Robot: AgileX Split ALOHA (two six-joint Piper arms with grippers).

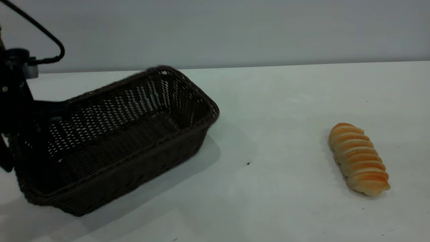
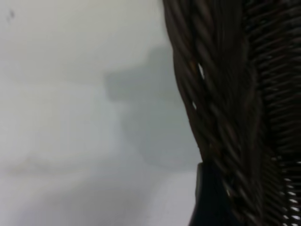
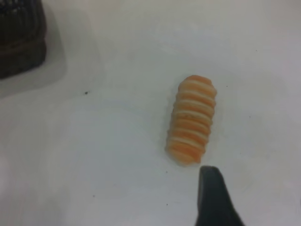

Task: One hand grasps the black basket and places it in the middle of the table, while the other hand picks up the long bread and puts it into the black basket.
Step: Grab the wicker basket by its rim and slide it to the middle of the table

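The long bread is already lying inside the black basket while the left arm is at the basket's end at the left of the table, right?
Not quite. The long bread is not inside the black basket; it lies on the bare table well to the basket's right, as the exterior view shows. The rest holds: the left arm is at the basket's left end.

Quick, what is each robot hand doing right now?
Left hand: still open, closing at the black basket's rim.
Right hand: holding nothing, above the long bread; part open.
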